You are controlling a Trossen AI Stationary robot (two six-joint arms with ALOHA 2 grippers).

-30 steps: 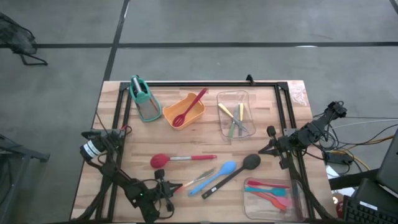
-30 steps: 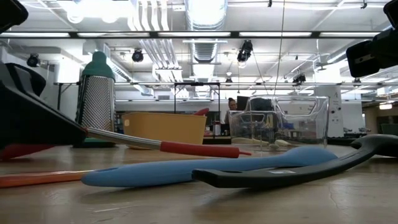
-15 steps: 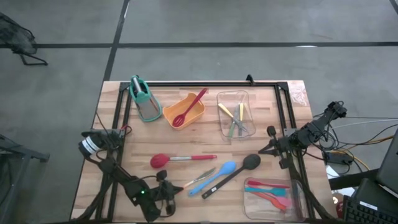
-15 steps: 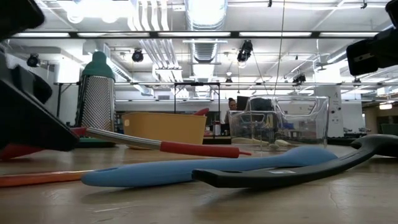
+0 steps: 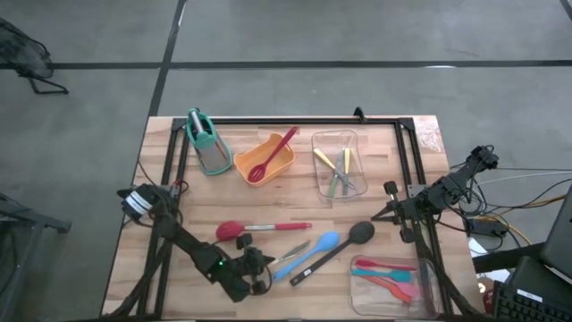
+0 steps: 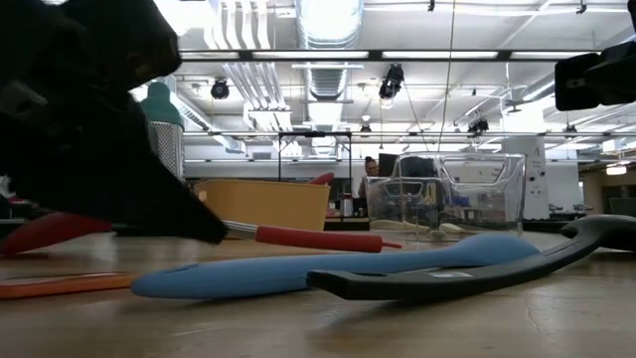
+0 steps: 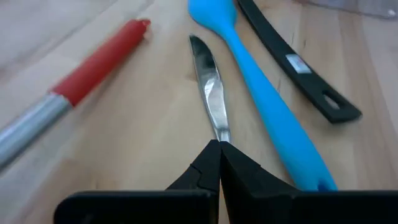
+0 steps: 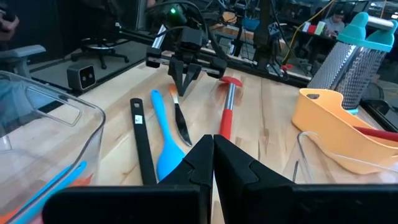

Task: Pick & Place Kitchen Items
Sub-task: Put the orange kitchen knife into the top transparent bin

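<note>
Around one blue spoon (image 5: 315, 250) on wooden table (image 5: 384, 188): one knife (image 7: 210, 93), one black ladle (image 5: 340, 246), left gripper (image 5: 259, 261) pressed shut, right gripper (image 8: 212, 144) likewise, ducted workshop behind.

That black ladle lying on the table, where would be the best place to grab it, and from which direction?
Probably the ladle is best gripped on its slim handle, nearer the handle end, coming straight down from above with the fingers across the handle. It lies flat, so there is nothing to get under. The blue spoon runs alongside, and the gap between them looks widest toward the handle end.
</note>
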